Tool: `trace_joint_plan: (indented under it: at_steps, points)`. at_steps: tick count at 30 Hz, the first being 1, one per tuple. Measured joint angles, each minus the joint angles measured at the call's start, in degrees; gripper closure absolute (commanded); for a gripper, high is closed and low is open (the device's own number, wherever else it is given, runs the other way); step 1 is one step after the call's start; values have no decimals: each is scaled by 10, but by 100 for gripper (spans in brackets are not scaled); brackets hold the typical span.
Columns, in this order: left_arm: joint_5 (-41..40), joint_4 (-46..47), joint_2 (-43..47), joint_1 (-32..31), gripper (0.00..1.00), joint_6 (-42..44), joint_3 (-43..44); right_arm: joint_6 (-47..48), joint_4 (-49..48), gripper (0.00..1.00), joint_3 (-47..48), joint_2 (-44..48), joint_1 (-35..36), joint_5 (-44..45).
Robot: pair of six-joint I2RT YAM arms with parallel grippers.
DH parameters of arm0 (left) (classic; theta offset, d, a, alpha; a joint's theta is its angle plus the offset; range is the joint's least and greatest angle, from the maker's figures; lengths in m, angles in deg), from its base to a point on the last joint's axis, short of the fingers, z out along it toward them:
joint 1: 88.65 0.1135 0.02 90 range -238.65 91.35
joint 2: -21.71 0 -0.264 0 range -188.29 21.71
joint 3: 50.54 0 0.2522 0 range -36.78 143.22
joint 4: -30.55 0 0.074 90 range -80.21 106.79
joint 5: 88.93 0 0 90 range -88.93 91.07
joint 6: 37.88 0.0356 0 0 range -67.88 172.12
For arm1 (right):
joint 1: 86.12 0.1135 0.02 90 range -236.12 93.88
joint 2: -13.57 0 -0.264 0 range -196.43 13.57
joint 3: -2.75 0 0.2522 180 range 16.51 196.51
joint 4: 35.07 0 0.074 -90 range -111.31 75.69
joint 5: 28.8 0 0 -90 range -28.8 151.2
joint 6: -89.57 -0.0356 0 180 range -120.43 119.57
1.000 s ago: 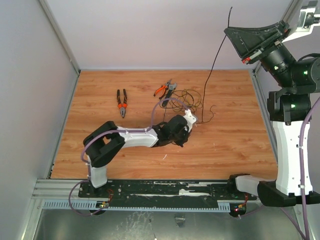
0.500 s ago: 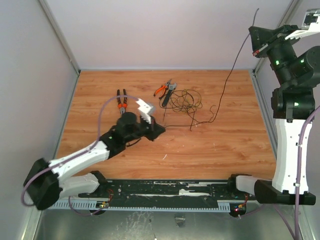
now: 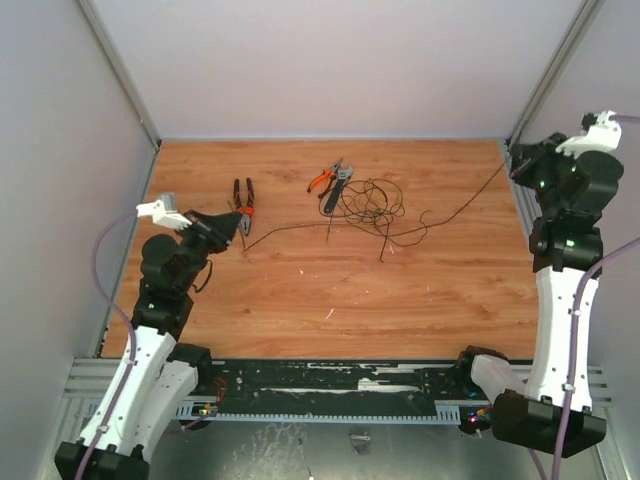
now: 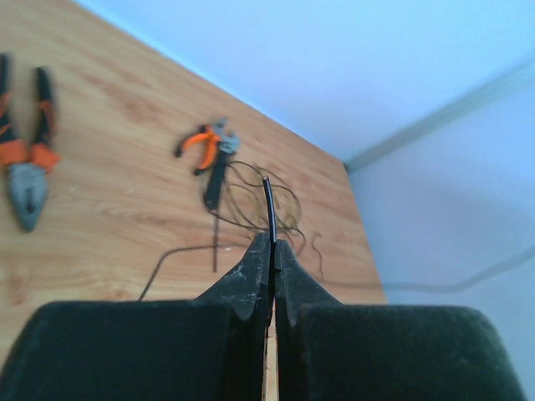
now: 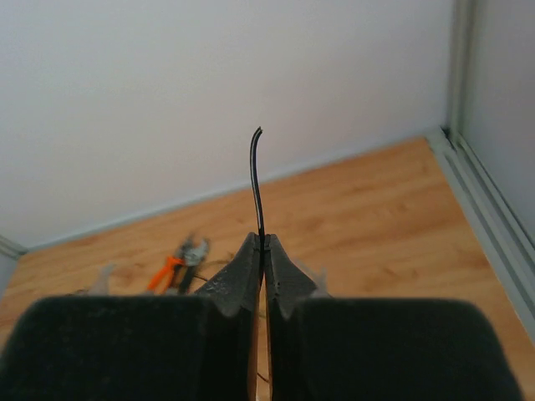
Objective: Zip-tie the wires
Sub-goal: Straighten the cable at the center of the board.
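Across the wooden tabletop (image 3: 450, 290), the wires (image 3: 372, 203) lie in a loose tangle beside the orange-handled cutters (image 3: 330, 182), with one strand running out to each side. My left tool (image 4: 272, 246) and right tool (image 5: 262, 244) are each pinched shut on a wire end. If I pull wider, I judge the loops could knot or an end could slip free.

Black-and-orange pliers (image 3: 243, 208) lie on the wooden table (image 3: 400, 290), well left of orange-handled cutters (image 3: 321, 180) near the far edge.

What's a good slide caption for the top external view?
Left gripper and right gripper pinch opposite ends of the wires, loops piled beside the orange-handled pliers.
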State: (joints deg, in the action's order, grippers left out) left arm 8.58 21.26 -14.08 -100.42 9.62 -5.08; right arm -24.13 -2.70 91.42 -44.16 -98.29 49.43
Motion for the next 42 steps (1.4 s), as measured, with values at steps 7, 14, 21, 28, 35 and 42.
trace_joint_plan:
  at_steps: [7,14,21,28,35,42]
  points:
    - [-75,-80,6,91,100,-109,-43,-2,-2,100,-163,8,-94,34]
    - [-181,-155,-6,103,100,-181,-52,-32,-29,100,-299,7,-124,117]
    - [-262,-197,-57,115,100,-219,-60,-72,-67,100,-355,-42,-124,209]
    - [-299,-225,-135,141,100,-250,-60,-74,-93,100,-367,-89,-124,288]
    - [-313,-214,-174,164,100,-267,-65,-74,-128,100,-367,-153,-124,342]
    - [-355,-160,-162,165,100,-260,-110,-71,-149,100,-370,-214,-124,373]
